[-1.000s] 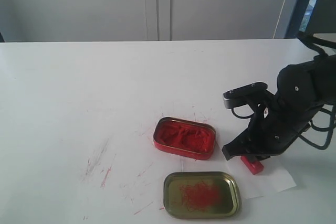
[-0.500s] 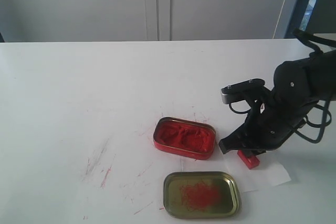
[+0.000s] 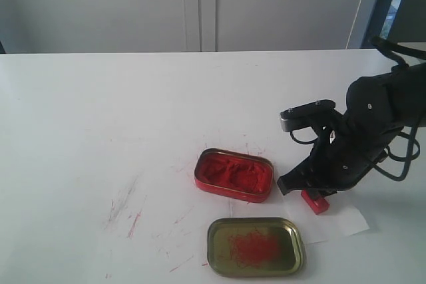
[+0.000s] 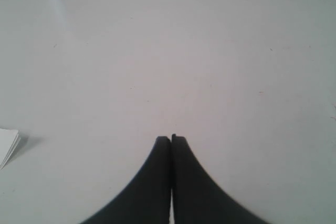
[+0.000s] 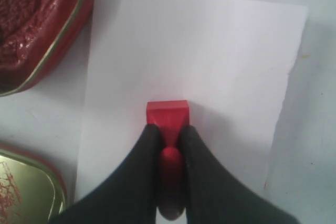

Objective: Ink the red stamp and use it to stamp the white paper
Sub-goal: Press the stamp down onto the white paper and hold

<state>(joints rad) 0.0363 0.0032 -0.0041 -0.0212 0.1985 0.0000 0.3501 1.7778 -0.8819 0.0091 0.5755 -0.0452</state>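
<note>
Centrally in the right wrist view, the right fingers (image 5: 142,171) are clamped on the narrow knob of the red stamp (image 5: 167,115), one on each side, with the square base over the white paper (image 5: 210,51). In the exterior view the stamp sits in the lower right of the frame, just right of the open ink tin (image 3: 234,174) and up and right of the gold-coloured lid (image 3: 256,246). Whether its base touches the sheet cannot be told.

The stamp looks small, rigid and light. The knob is the sensible place to hold it, as this keeps the printing face clear, though a smooth knob may twist under an off-centre press. The paper is thin and loose, and would probably slide or lift with a sticky base.

The left fingers (image 4: 155,182) are pressed together, holding nothing, above bare surface. The bench (image 3: 100,111) is white and matt, with red scratches in the lower left of the exterior frame. A pale panelled wall (image 3: 200,4) stands behind it.
</note>
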